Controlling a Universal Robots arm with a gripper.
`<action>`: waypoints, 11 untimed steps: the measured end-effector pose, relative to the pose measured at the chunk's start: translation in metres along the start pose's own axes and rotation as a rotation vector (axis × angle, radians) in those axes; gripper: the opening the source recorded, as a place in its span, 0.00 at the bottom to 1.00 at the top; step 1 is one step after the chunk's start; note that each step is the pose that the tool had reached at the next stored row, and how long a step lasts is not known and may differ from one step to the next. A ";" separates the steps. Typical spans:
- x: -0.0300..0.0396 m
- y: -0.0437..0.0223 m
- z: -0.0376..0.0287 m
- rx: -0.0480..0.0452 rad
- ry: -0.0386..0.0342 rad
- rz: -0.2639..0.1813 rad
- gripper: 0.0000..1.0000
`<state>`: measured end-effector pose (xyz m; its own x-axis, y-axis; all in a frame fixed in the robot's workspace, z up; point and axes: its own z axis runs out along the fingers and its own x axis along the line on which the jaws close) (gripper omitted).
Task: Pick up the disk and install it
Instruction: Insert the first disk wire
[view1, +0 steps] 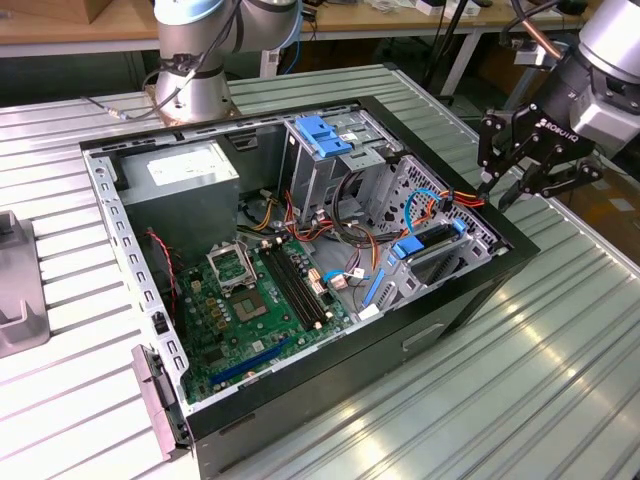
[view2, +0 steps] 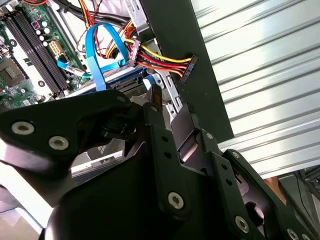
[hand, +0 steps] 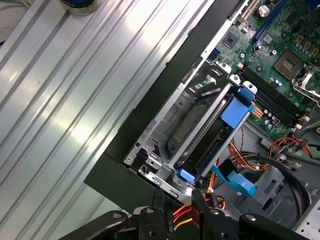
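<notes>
The disk (hand: 210, 130) is seen seated in the drive cage (hand: 165, 145) at the front edge of the open computer case (view1: 480, 290), blue rails (hand: 235, 107) showing; judged rigid, fairly heavy, shock-sensitive; best taken by the long side edges. The gripper (view1: 507, 183) hovers over the black rim of the case by the coloured wires, jaws narrowly parted, nothing held. Print legible: ROBOTIQ, on the gripper.

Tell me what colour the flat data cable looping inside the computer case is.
Bright blue flat data cable, clearest in the second wrist view.
</notes>
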<state>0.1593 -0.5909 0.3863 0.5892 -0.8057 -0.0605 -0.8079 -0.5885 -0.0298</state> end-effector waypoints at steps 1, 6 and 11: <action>-0.0003 -0.0017 0.0008 -0.0006 -0.0002 -0.008 0.36; -0.0002 -0.0090 0.0067 -0.0027 -0.0015 -0.045 0.36; 0.0024 -0.0143 0.0099 -0.0040 -0.0016 -0.062 0.36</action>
<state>0.1721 -0.5838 0.3767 0.6381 -0.7676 -0.0603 -0.7698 -0.6376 -0.0295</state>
